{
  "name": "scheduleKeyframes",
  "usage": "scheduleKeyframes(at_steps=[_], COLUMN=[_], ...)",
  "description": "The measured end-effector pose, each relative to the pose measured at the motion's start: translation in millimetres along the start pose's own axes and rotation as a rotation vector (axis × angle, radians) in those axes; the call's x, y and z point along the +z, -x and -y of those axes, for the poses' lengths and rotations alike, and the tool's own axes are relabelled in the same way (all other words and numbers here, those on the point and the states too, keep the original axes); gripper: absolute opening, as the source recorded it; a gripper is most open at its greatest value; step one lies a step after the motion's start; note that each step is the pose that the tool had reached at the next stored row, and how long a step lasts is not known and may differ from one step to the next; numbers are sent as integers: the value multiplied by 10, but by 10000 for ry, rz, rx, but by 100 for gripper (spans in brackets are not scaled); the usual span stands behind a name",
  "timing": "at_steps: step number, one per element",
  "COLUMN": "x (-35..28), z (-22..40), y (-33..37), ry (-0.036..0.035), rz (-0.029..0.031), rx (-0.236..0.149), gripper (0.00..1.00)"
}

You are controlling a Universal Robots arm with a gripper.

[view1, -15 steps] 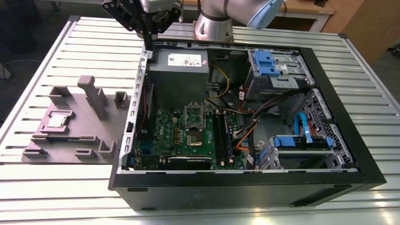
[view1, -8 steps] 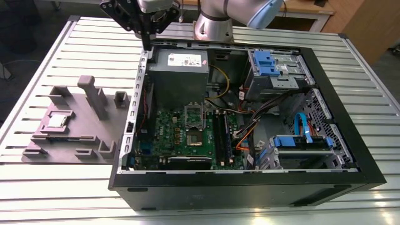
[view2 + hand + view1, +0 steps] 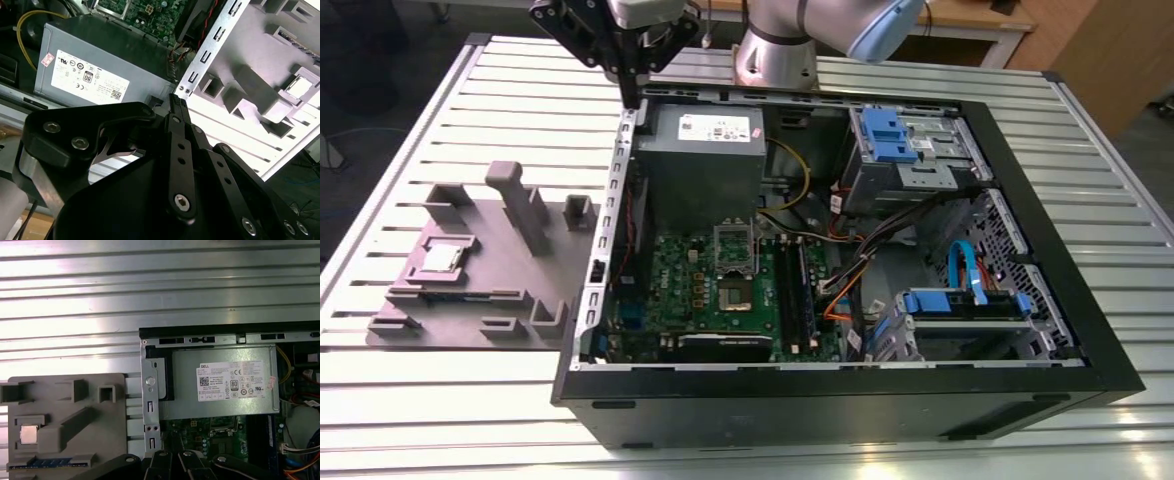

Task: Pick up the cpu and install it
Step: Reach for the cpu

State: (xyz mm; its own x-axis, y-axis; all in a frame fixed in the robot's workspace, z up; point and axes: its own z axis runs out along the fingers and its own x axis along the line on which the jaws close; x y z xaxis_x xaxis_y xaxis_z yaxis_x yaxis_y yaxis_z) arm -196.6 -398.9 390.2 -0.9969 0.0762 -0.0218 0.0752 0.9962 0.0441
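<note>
Gripper (image 3: 630, 97) first: I see its black fingers drawn together to a narrow tip with nothing between them. In the exterior view it hangs over the far corner of the computer case (image 3: 854, 395), right above the case wall on the exterior view's left. The second wrist view agrees: the closed tip (image 3: 176, 98) sits just over that perforated metal edge, with the grey power supply (image 3: 95, 65) close beside it.

Now the cpu (image 3: 443, 257). It lies flat in a square pocket of the grey holder (image 3: 520, 290), which rests on the slatted metal table (image 3: 427, 130) at the exterior view's left of the case. Silvery top, pale rim, sitting level in its recess. I pick it up in both wrist views too, a small bright square (image 3: 28, 434) on the holder (image 3: 60, 395), and again (image 3: 300, 87) past the holder's upright blocks (image 3: 260, 100). It is well apart from the gripper and nothing touches it.

Inside the open case I see the green motherboard (image 3: 707, 300) below the power supply (image 3: 700, 150). On the board the socket's metal frame (image 3: 734, 245) stands raised, and the square socket (image 3: 738, 295) just in front of it lies uncovered. The arm's pale body (image 3: 781, 50) rises behind the case.
</note>
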Motion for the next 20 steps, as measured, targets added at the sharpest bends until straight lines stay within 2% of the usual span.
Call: scheduleKeyframes(at_steps=[20], x=[23], z=[5], y=[-61], ry=[-2], rz=[-53], rx=[3], gripper=[10])
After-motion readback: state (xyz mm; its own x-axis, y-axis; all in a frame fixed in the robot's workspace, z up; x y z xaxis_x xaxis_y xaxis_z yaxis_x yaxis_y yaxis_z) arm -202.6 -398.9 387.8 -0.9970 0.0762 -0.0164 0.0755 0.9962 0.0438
